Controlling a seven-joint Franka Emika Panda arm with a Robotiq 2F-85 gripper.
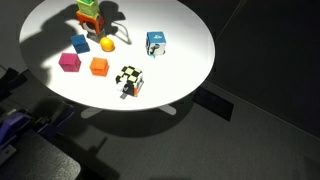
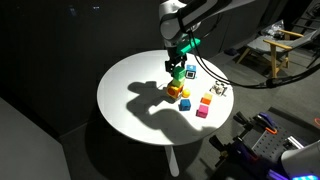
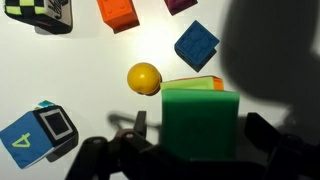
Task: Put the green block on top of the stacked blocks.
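Green block (image 3: 200, 122) sits on top of the stacked blocks (image 1: 89, 18), with an orange-red edge peeking out just beneath it in the wrist view. Only that view settles the grip: the end effector (image 3: 200, 128) has its jaws apart, one dark finger (image 3: 140, 128) on each side of the block, with a sliver of white bench showing between finger and block on both sides. In an exterior view the end effector (image 2: 178, 66) hangs straight above the column, but there its jaws are too small to read. In the exterior view from above it does not show clearly at all.

Being a cube, the block has no long axis. It sits level and squared up, its side faces toward the fingers, and the column stands upright.

Just beside the stack lies a yellow ball (image 3: 144, 78). Near it is a blue cube (image 3: 196, 44). Farther out sit an orange cube (image 1: 98, 67), a magenta cube (image 1: 69, 62), a checkered cube (image 1: 130, 78) and a blue-and-white cube (image 1: 156, 42).

The loose pieces all lie to one side. On the other side of the column, the round bench (image 2: 130, 100) runs bare to its rim.
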